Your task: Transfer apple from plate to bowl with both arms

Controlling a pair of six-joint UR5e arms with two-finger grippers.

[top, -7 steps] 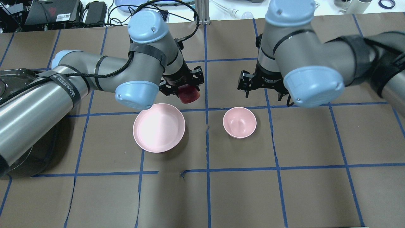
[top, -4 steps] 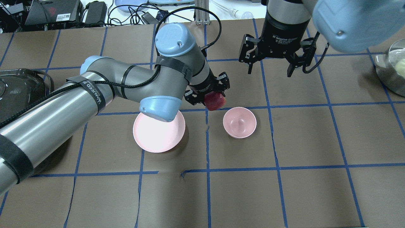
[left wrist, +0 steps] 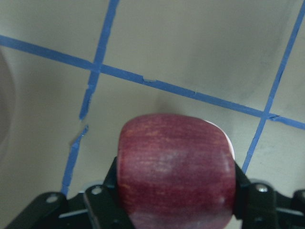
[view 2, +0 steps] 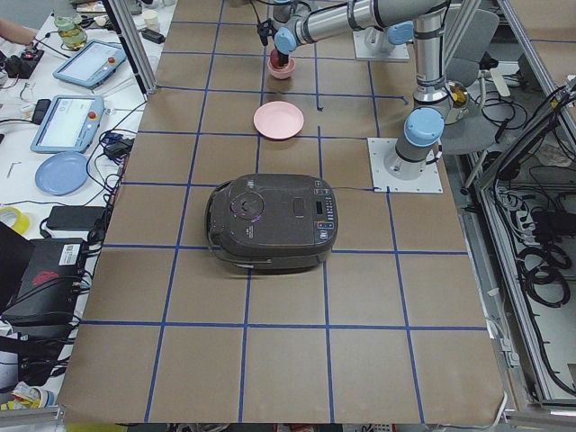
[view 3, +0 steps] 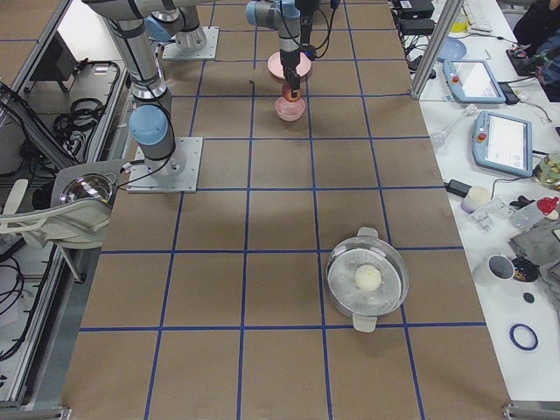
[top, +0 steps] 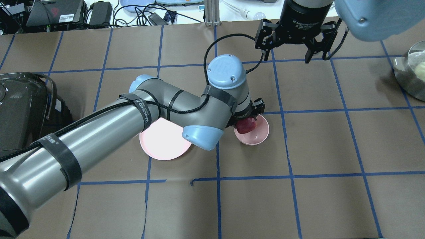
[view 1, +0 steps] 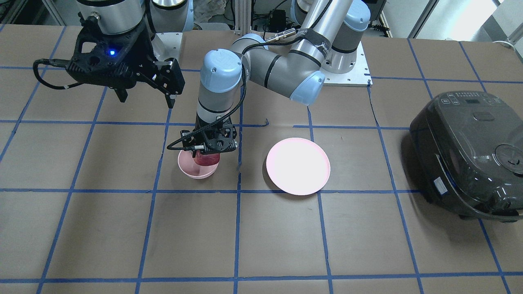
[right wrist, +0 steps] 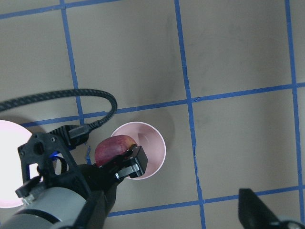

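Blue-taped brown table [top: 325,146] holds plate [top: 159,147] and bowl [top: 263,133]; cluttered bench [view 2: 22,193] beside.

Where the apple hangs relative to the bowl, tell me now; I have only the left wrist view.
Observer: Overhead, the apple lies within the rim of the bowl.
Operator: Give me its height.
Observer: From the front, its underside is above the rim; there is no contact with the bottom.
Operator: Report the right jaws.
Observer: They stand open and empty, high above the table, apart from the bowl.
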